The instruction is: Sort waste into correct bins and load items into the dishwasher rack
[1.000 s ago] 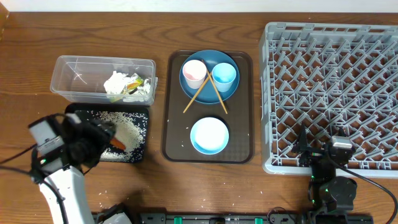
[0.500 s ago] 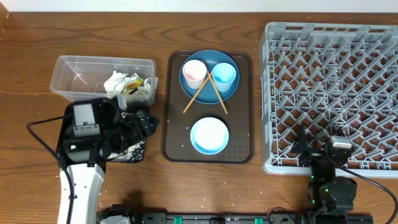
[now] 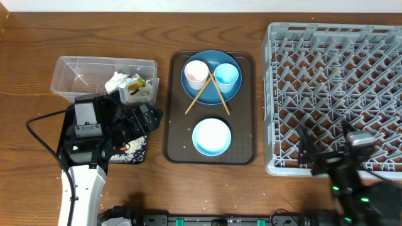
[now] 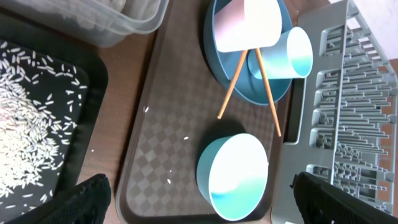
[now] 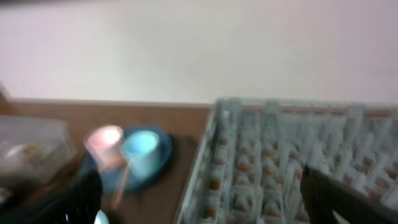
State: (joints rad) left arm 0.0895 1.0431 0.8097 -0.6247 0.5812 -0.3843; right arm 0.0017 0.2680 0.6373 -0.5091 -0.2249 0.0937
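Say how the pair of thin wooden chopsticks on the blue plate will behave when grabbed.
The thin wooden chopsticks look stiff and light, so they should lift without bending. They lie crossed, so pinching one may drag the other. Sloping over the rim of the round blue plate onto the dark brown tray, they may pivot or slide if pushed.

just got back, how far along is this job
Done: crumpled white tissue, yellow-green wrapper in clear plastic box; white rice in black tray. In hand: nothing, left gripper open. Left: blue plate, pink cup, light blue cup, pale bowl, wooden chopsticks on brown tray; grey lattice rack empty.
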